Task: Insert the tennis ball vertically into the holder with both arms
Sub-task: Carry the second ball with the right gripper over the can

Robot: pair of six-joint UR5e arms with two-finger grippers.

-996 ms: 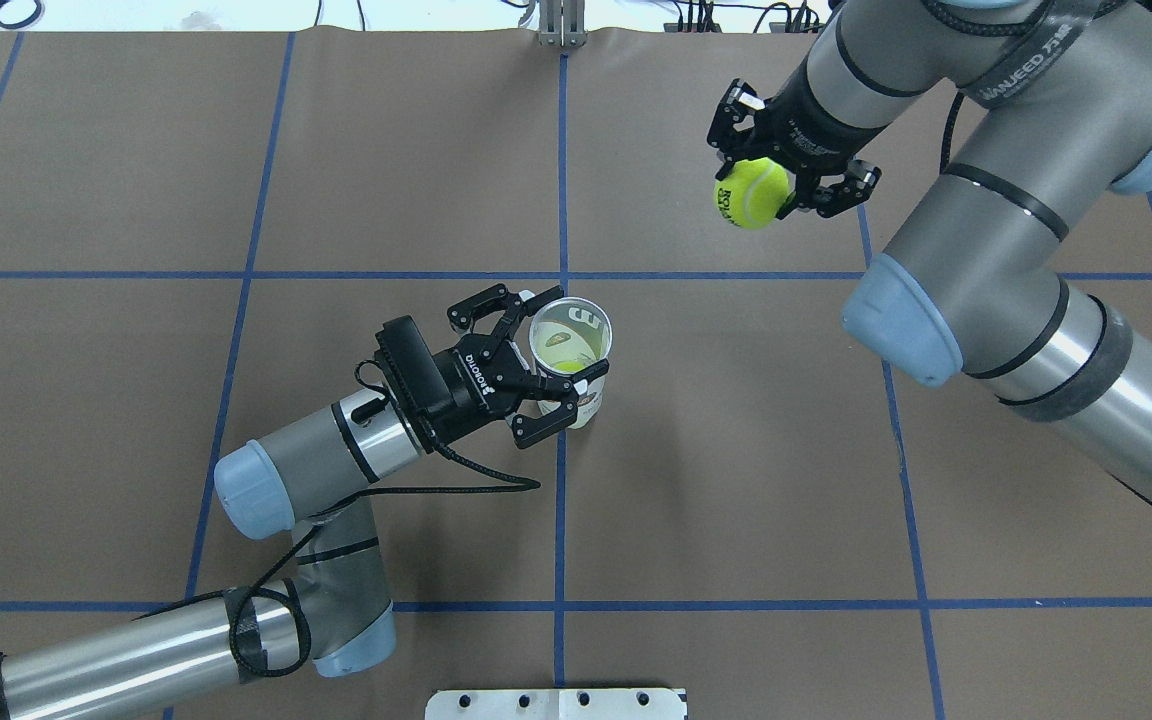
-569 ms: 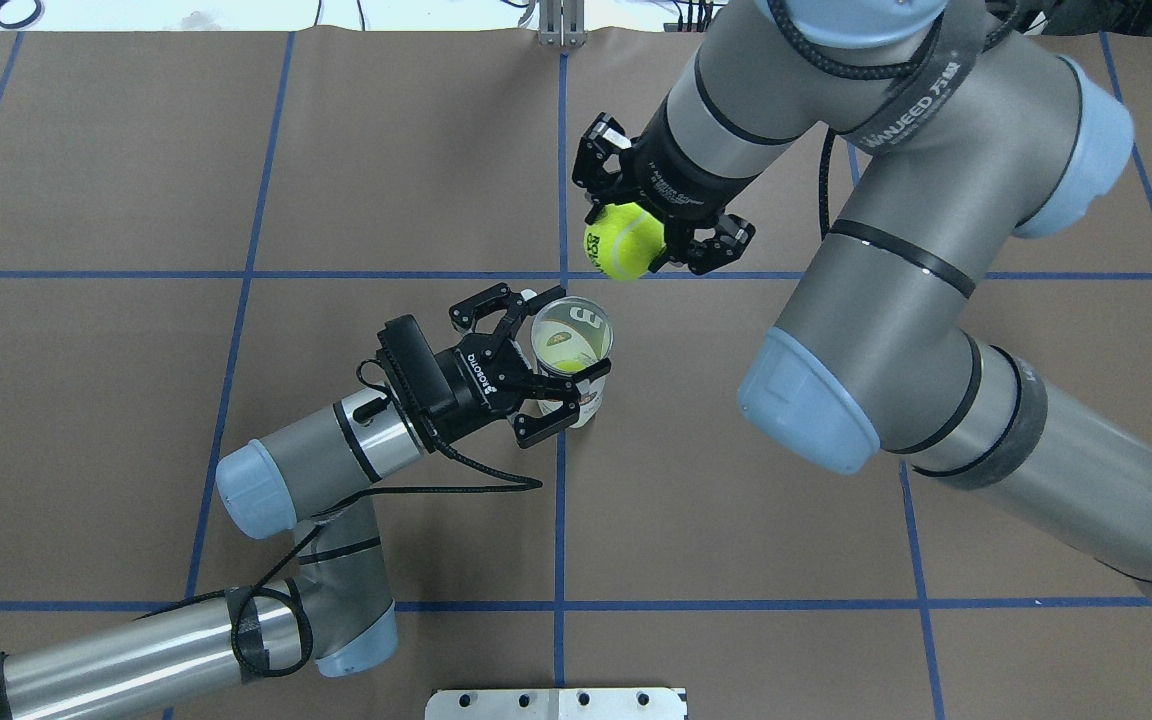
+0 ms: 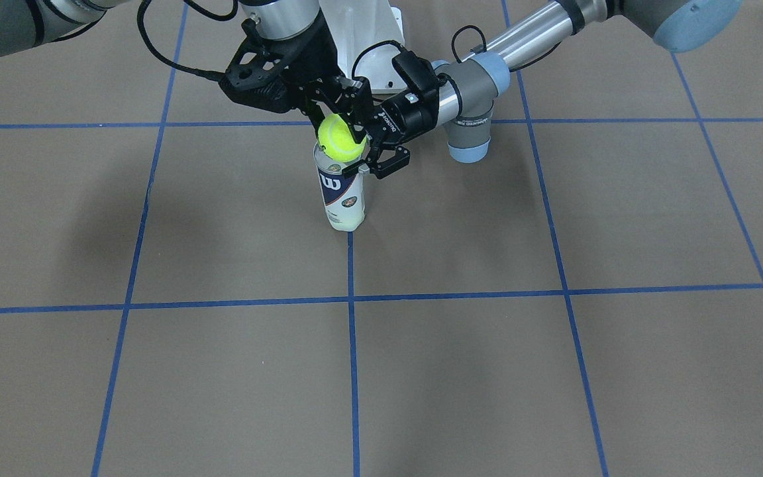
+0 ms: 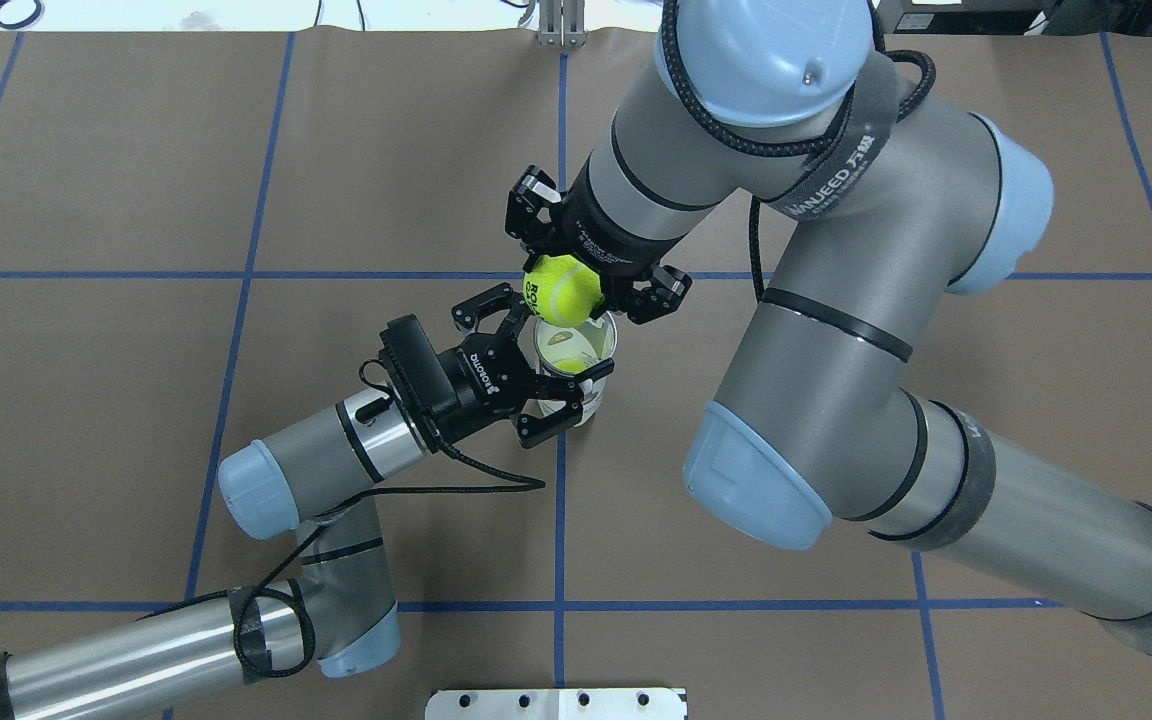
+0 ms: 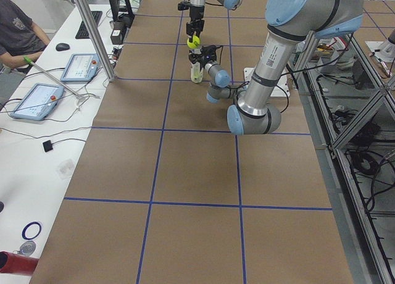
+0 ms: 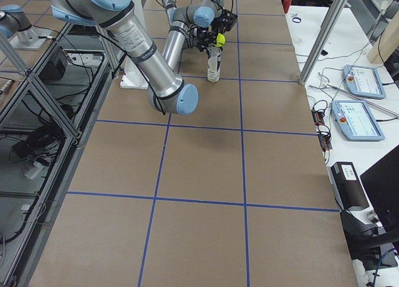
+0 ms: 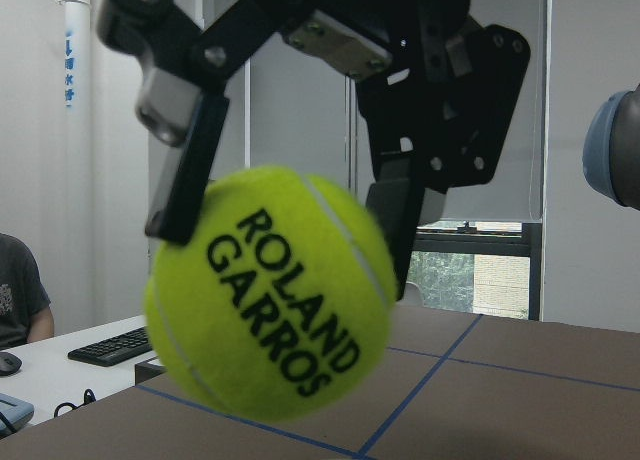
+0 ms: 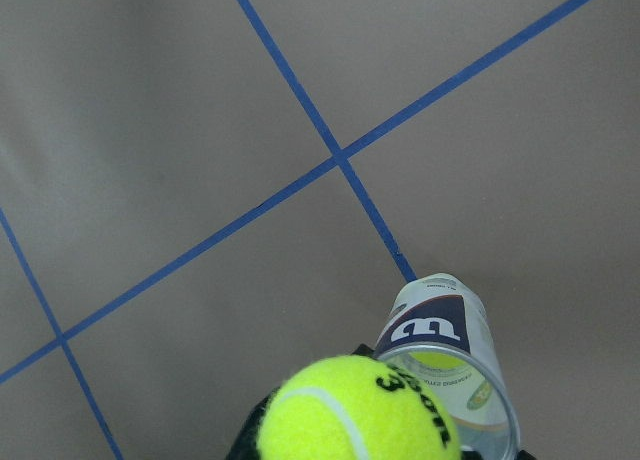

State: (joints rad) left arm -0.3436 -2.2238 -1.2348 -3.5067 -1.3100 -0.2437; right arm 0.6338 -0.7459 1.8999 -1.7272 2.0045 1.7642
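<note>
The holder, a clear can with a navy W label, stands upright mid-table. My left gripper is shut on its upper part, side-on. My right gripper points down, shut on a yellow-green tennis ball printed ROLAND GARROS. The ball hangs just above the holder's open rim, a little toward the far side. The right wrist view shows the ball over the holder, with another ball low inside it.
The white pedestal base is at the robot's side of the table. Blue tape lines grid the brown table. A side desk with tablets and a seated person lies beyond the table.
My right arm swung left and toward the robot with the ball, from the far right to just over the holder's rim. The left gripper and holder stayed put.
</note>
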